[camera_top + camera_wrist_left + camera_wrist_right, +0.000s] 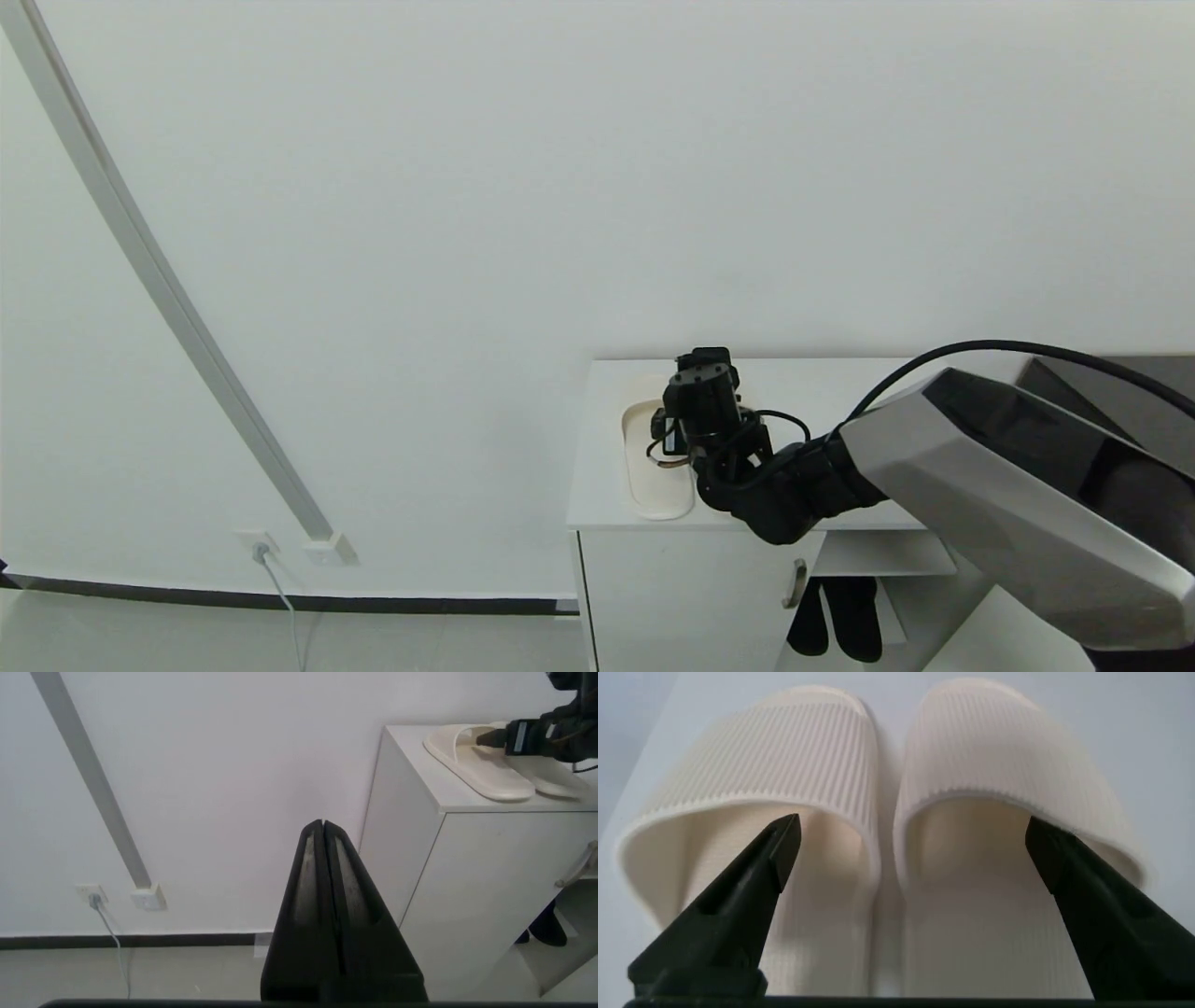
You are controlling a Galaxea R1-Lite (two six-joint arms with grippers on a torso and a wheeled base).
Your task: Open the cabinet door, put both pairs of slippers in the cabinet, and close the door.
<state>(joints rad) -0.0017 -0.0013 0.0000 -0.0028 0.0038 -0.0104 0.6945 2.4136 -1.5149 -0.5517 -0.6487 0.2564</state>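
A pair of cream slippers (794, 775) lies side by side on top of the white cabinet (840, 392), at its left end. My right gripper (913, 831) is open at their foot openings, one finger over each slipper, touching neither. From the head view the right gripper (674, 455) hangs over the cream slippers (644, 485). A pair of black slippers (836, 621) stands in the cabinet's open right compartment, under a shelf. The left door (691, 597) with its handle (796, 583) looks shut. My left gripper (322, 826) is shut and empty, held left of the cabinet (411, 859).
A white wall rises behind the cabinet. A slanted cable duct (168, 280) runs down it to a socket with a plugged cable (257, 546). Bare floor lies left of the cabinet.
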